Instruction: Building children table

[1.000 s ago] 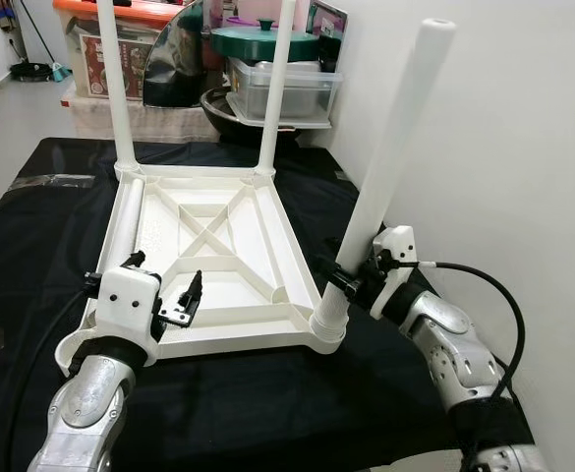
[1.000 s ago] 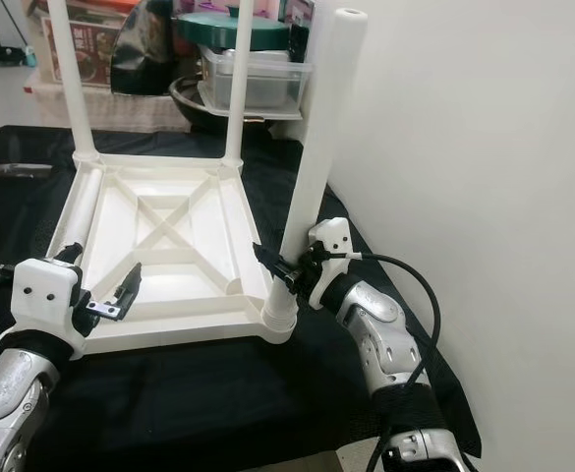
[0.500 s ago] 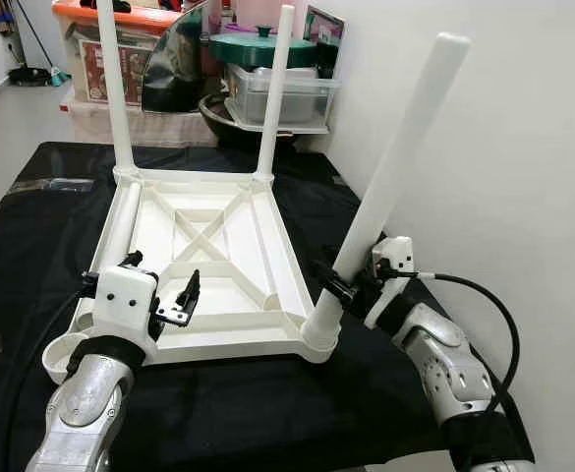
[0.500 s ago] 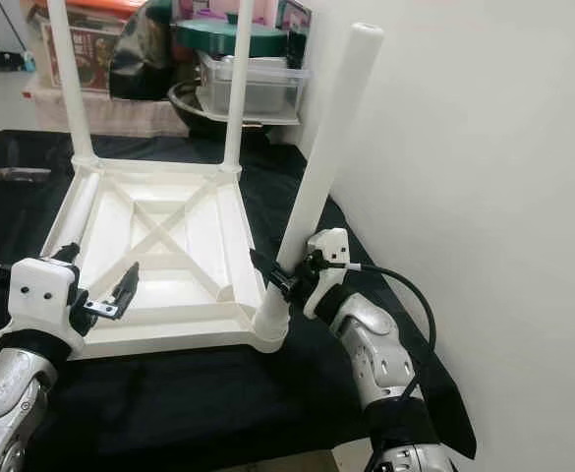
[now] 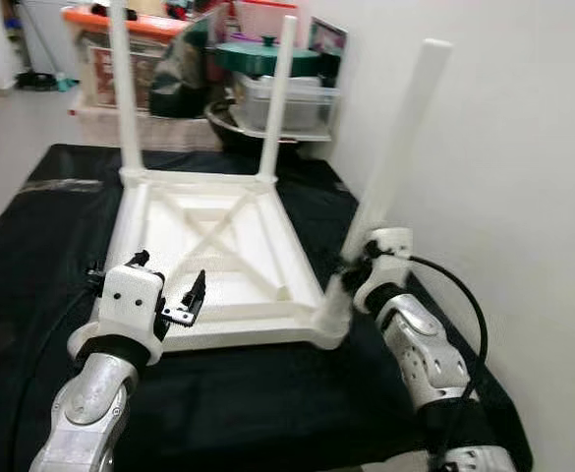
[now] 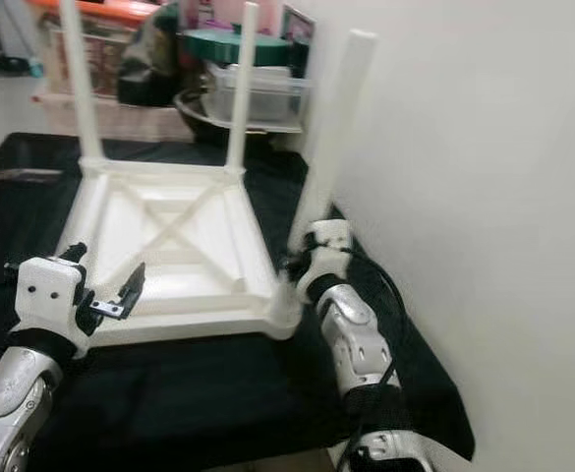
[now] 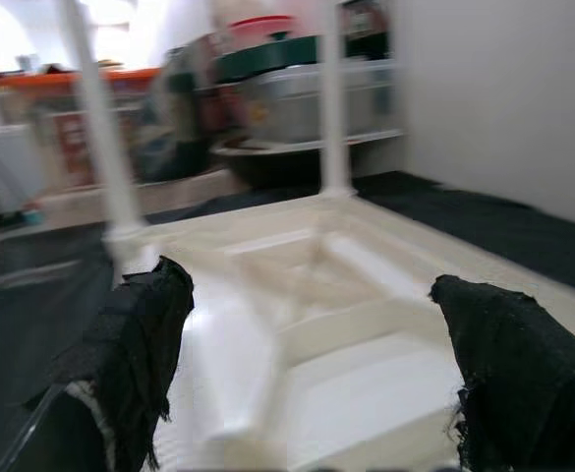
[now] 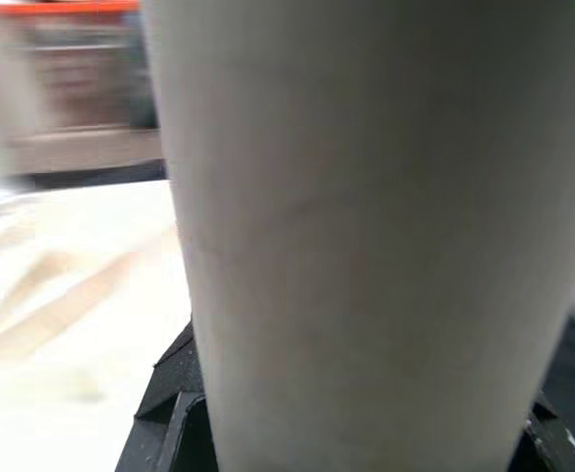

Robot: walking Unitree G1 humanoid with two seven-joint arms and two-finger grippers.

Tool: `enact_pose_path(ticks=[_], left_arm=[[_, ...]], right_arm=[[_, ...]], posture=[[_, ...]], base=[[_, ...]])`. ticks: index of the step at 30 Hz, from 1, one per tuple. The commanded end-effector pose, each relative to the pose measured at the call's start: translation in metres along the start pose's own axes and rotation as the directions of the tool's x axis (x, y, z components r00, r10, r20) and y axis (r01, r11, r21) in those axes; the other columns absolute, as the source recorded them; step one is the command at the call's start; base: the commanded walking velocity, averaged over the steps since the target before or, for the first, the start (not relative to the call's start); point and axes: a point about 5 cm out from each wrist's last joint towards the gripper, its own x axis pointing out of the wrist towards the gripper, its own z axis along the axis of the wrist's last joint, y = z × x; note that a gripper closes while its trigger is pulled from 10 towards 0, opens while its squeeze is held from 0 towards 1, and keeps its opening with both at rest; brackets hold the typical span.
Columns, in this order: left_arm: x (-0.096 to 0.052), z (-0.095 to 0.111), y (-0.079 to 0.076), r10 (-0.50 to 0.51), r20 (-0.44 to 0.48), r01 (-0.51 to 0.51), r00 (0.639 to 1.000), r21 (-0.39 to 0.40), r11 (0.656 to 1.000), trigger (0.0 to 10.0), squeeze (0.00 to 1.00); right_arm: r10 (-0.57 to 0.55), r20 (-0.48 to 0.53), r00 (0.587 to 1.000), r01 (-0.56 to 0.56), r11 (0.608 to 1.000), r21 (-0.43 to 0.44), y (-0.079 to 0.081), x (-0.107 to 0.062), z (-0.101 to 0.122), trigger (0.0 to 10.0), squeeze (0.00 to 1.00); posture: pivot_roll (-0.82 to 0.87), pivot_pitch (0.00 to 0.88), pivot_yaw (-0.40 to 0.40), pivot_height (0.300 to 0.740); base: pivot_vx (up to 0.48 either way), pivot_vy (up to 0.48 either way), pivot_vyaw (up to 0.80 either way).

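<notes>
Upturned white children's table (image 5: 218, 256) is lying on the black cloth (image 5: 31, 246), near the middle of the tabletop, with two legs (image 5: 122, 88) standing upright at its far corners. A third leg (image 5: 397, 138) is leaning rightward from the near right corner socket. The right tool (image 5: 356, 273) is gripping this leg low down; blur is obscuring the contact. The left tool (image 5: 164, 295) is hovering with fingers (image 7: 518, 374) spread wide above the table's near left edge. Storage boxes (image 5: 277, 93) are standing beyond.
</notes>
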Motion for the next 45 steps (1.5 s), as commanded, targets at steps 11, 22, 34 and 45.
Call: enact_pose_path(ticks=[11, 22, 34, 45], left_arm=[[0.006, -0.003, 0.000, -0.010, -0.005, 0.010, 1.000, 0.004, 1.000, 10.0, 0.00], [0.008, -0.004, -0.004, -0.019, -0.006, 0.019, 1.000, 0.007, 1.000, 10.0, 0.00], [0.011, -0.003, -0.004, -0.030, 0.002, 0.030, 1.000, 0.013, 0.999, 10.0, 0.00], [0.013, -0.004, -0.006, -0.042, 0.012, 0.042, 0.999, 0.014, 0.999, 10.0, 0.00]], right_arm=[[-0.219, -0.170, 0.961, 0.233, 0.970, 0.067, -0.011, -0.016, -0.032, 10.0, 0.00], [-0.222, -0.173, 0.959, 0.241, 0.965, 0.098, 0.001, -0.017, -0.022, 10.0, 0.24], [-0.008, 0.103, 0.995, -0.008, 0.987, 0.160, 0.019, -0.020, 0.032, 10.0, 1.00], [0.280, 0.236, 0.930, -0.292, 0.956, 0.016, -0.002, -0.013, 0.083, 10.0, 0.00]], posture=[[0.12, 0.000, -0.140, 0.740], [0.12, 0.000, -0.140, 0.740], [0.11, 0.000, -0.133, 0.740], [0.10, 0.000, -0.129, 0.740]], base=[[0.000, 0.000, 0.00], [0.000, 0.000, 0.00], [0.000, 0.000, 0.00], [0.000, 0.000, 0.00]])
